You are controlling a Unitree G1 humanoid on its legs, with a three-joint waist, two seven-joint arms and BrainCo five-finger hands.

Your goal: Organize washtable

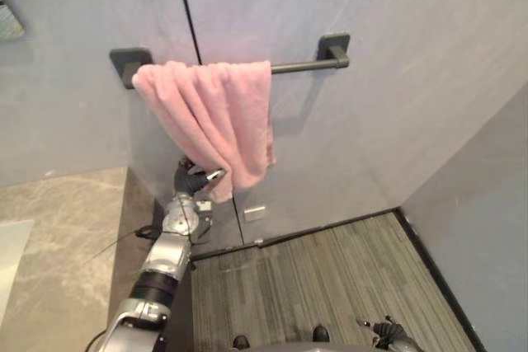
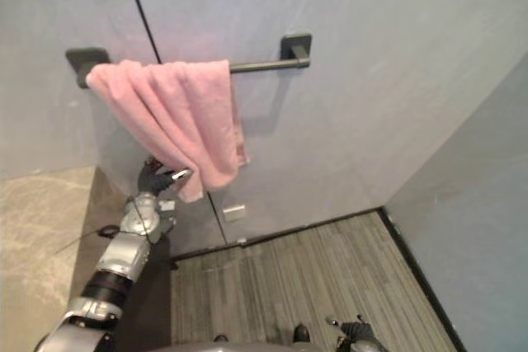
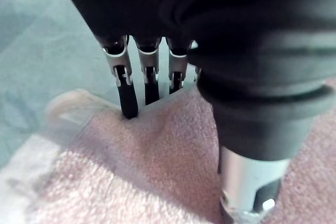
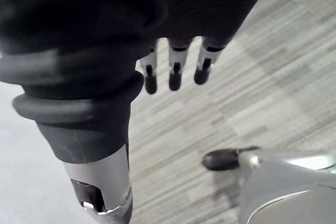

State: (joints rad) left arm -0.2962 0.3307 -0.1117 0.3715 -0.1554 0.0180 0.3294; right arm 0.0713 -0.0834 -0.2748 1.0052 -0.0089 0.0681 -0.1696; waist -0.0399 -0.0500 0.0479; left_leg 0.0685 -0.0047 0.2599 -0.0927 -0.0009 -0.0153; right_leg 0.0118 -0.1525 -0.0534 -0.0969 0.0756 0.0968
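Note:
A pink towel [image 1: 214, 113] hangs bunched over the left part of a dark wall bar [image 1: 305, 64], its lower corner drooping to the right. My left hand [image 1: 191, 180] is raised to that lower edge. In the left wrist view its fingers [image 3: 127, 98] press into the pink towel [image 3: 131, 171] from behind. The thumb [image 3: 247, 182] lies across the front, so the cloth is between them. My right hand [image 1: 388, 334] hangs low over the floor, and in its wrist view the fingers [image 4: 175, 74] are straight and hold nothing.
A beige marble counter [image 1: 66, 237] lies at the left, below the towel bar. A small white plate [image 1: 254, 213] sits low on the grey wall. Striped grey flooring [image 1: 330, 278] runs to a side wall [image 1: 487, 204] at the right.

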